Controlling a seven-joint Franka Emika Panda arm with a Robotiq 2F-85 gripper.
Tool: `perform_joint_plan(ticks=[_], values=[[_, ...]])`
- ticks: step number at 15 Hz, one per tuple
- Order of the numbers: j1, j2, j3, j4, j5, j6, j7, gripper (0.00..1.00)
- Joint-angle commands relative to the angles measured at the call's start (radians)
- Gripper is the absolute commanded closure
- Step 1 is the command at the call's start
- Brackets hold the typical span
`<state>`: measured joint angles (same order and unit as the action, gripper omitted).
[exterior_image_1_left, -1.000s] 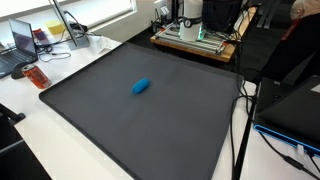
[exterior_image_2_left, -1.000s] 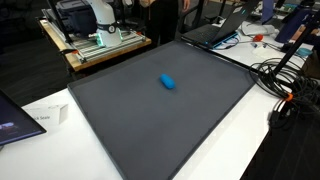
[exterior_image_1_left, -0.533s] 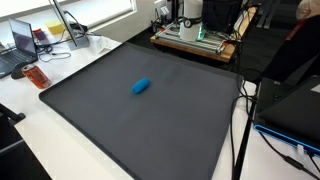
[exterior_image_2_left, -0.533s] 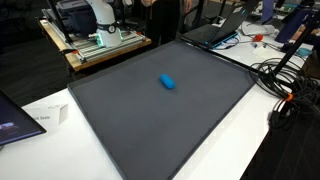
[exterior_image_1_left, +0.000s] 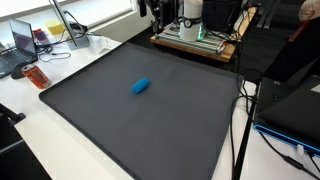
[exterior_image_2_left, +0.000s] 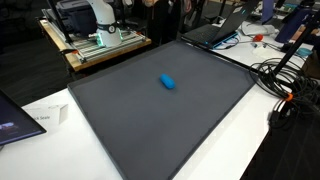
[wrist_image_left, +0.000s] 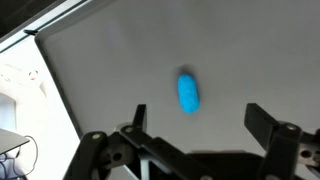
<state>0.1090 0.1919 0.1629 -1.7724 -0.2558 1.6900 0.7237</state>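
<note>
A small blue capsule-shaped object (exterior_image_1_left: 142, 86) (exterior_image_2_left: 168, 82) lies alone near the middle of a dark grey mat (exterior_image_1_left: 150, 130) (exterior_image_2_left: 150, 125). In the wrist view the capsule (wrist_image_left: 188, 92) lies lengthwise on the mat (wrist_image_left: 110, 70), well below my gripper (wrist_image_left: 200, 118). It sits just ahead of the gap between the jaws, slightly toward the left finger. My gripper is open, its two black fingertips (wrist_image_left: 265, 118) stand wide apart, and nothing is between them. It hangs high above the mat and does not show clearly in either exterior view.
The robot's base stands on a wooden platform (exterior_image_1_left: 195, 42) (exterior_image_2_left: 95, 48) beyond the mat's far edge. A laptop (exterior_image_1_left: 22, 40) and an orange item (exterior_image_1_left: 37, 76) lie off one side. Another laptop (exterior_image_2_left: 215, 33) and a tangle of cables (exterior_image_2_left: 285, 90) lie off the other side.
The blue capsule has not moved. A dark shape at the top edge of an exterior view has shifted a little.
</note>
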Motion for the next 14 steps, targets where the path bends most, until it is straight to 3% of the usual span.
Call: perform_joint_plan(ticks=[1,9,12,14], values=[[0.062,0.145,-0.047,0.172,-0.041,-0.096,0.101,0.00],[0.145,0.346,-0.129,0.405,-0.037,-0.171,0.309,0.00],[0.170,0.381,-0.148,0.425,-0.057,-0.133,0.357,0.00],[0.173,0.397,-0.146,0.423,-0.063,-0.147,0.311,0.00]])
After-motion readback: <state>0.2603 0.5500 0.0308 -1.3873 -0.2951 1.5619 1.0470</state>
